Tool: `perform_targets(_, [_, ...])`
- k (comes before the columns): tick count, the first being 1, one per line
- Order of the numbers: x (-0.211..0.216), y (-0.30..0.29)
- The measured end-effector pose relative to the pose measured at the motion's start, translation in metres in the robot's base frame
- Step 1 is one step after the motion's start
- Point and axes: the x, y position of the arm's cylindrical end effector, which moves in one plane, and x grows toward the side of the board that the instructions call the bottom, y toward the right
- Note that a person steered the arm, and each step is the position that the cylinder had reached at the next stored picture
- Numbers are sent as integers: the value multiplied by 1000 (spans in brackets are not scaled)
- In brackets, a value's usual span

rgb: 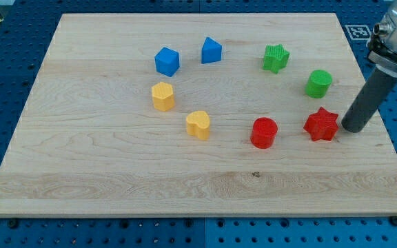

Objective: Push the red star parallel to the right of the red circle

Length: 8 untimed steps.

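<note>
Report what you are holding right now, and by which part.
Nothing is held: I have no gripper, only a rod. My tip stands on the board just to the view's right of the red star, close beside it; contact cannot be told.

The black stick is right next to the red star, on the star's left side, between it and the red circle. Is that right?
Not quite. My tip is next to the red star, but on the star's right side in the camera view, not its left. Nothing sits between the star and the red circle, which is to the star's left.
</note>
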Motion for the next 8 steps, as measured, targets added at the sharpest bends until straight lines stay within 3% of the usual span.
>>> perform_targets(3, [-17,-2])
perform_targets(8, [0,-33])
